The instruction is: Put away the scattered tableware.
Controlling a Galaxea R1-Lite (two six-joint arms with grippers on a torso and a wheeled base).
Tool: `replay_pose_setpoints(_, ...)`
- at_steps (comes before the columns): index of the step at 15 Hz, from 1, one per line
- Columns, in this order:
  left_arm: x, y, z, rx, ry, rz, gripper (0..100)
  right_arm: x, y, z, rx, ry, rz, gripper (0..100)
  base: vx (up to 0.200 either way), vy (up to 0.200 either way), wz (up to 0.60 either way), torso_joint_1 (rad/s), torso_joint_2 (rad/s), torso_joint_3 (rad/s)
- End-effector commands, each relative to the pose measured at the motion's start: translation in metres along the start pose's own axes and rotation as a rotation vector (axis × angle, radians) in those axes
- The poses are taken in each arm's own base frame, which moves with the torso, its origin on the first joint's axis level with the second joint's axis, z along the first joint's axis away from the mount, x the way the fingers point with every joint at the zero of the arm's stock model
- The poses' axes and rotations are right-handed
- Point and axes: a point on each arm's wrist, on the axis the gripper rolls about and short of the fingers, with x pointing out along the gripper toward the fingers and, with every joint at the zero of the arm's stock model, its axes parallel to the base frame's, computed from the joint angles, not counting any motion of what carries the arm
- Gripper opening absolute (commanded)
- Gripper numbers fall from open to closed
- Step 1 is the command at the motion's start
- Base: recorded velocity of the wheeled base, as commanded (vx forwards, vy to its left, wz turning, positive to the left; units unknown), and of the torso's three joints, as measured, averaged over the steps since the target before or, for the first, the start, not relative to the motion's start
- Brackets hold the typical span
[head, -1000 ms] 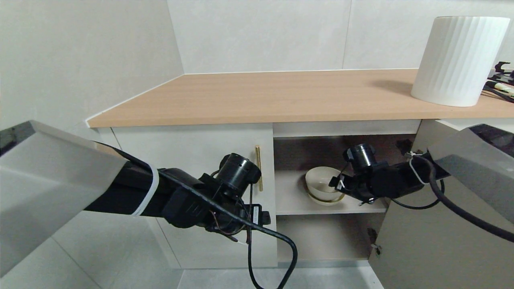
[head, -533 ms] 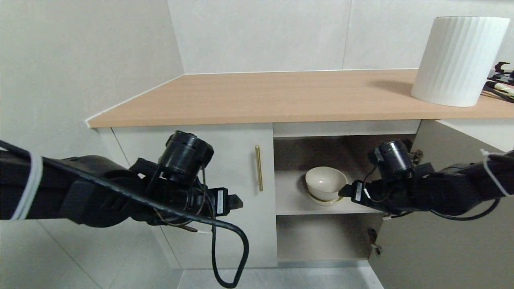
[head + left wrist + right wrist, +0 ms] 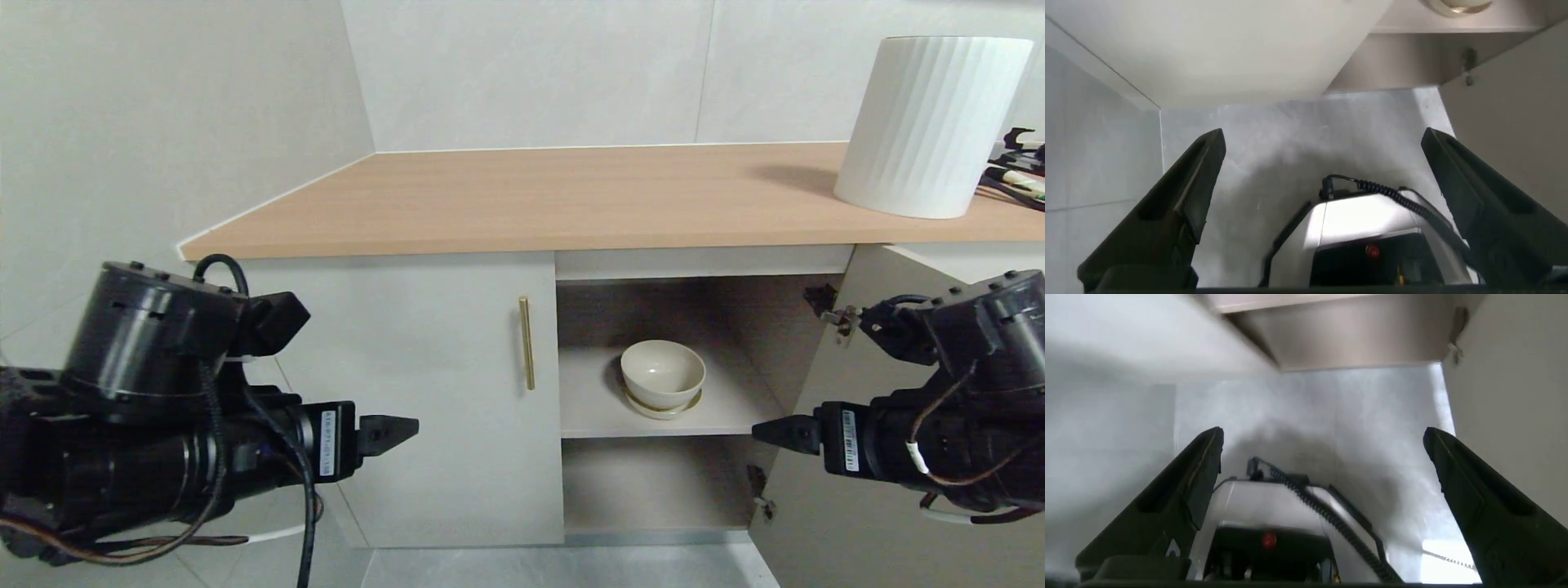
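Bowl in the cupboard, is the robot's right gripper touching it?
Apart. The head view shows the right gripper outside the cabinet, with a clear gap between it and the bowl.

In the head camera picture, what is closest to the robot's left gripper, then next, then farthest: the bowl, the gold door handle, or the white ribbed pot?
From the left gripper:
1. Gold door handle, on the shut door to its right.
2. Bowl, on the shelf in the open cupboard.
3. White ribbed pot, up on the counter, far right.
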Motion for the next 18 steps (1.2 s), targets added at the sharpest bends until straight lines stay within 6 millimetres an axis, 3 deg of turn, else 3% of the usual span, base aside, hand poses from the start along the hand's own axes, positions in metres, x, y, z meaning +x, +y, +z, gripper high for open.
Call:
replay_pose_setpoints(1, -0.0143, 0.0012, -0.0047, 0.008, -0.031, -0.024, 100, -0.0149, -0.0016, -0.0021, 0.001, -0.033, 0.027, 100, 0.0, 0.0, 0.0, 0.0, 0.0, 0.0)
replay_pose_setpoints(4, -0.0119, -0.0016, -0.0058, 0.018, -0.024, -0.021, 100, -0.0096, -0.0012, -0.0039, -0.006, -0.014, 0.017, 100, 0.0, 0.0, 0.0, 0.0, 0.0, 0.0)
replay_pose_setpoints(18, -0.0094, -0.0019, -0.0062, 0.02, -0.02, -0.005, 100, -0.0053, -0.0011, -0.0098, -0.017, 0.013, 0.013, 100, -0.2, 0.0, 0.0, 0.004, 0.0, 0.003)
